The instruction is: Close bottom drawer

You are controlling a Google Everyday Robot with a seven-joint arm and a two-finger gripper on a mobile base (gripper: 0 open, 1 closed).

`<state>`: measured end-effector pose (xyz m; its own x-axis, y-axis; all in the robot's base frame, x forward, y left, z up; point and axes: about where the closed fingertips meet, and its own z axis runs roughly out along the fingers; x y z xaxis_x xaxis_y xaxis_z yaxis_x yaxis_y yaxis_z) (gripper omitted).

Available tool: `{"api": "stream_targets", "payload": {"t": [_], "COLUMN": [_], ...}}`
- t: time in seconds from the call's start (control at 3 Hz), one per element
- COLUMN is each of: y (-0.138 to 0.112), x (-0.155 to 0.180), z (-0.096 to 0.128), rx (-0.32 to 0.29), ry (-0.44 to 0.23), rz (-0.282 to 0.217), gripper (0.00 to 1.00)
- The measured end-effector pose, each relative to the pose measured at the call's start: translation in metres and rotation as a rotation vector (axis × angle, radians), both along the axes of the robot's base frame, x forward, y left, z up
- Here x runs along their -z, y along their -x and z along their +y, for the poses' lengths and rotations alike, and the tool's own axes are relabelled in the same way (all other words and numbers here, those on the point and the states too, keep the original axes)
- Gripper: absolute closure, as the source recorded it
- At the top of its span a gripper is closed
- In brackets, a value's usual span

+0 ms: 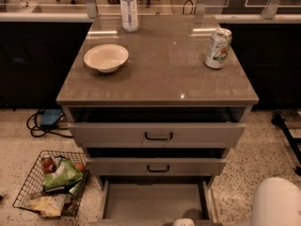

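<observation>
The bottom drawer (154, 200) is the lowest of three grey-beige drawers and is pulled far out. Its plain grey tray lies bare and its front runs along the bottom edge of the camera view. The two drawers above, the top one (158, 135) and the middle one (157, 167), each stand slightly out and carry a small dark bar handle. Only a small white tip of my gripper (183, 222) shows at the bottom edge, right at the bottom drawer's front. A white rounded part of my arm (277, 202) fills the lower right corner.
On the cabinet top (160, 74) stand a white bowl (106, 57), a water bottle (129, 7) and a drink can (218, 48). A wire basket (52, 182) of snack packets sits on the floor at the left, near cables (44, 121).
</observation>
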<state>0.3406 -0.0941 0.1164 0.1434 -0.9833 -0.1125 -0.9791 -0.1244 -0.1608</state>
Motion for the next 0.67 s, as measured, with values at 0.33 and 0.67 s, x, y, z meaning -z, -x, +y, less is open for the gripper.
{"api": "stream_targets", "payload": {"t": [0.33, 0.67], "y": [-0.023, -0.0219], "x": [0.0006, 0.0006], "z": [0.0047, -0.0016], "rx": [-0.007, -0.007], "ry": [-0.001, -0.001], "rz": [-0.031, -0.031], "gripper": [1.0, 1.0]}}
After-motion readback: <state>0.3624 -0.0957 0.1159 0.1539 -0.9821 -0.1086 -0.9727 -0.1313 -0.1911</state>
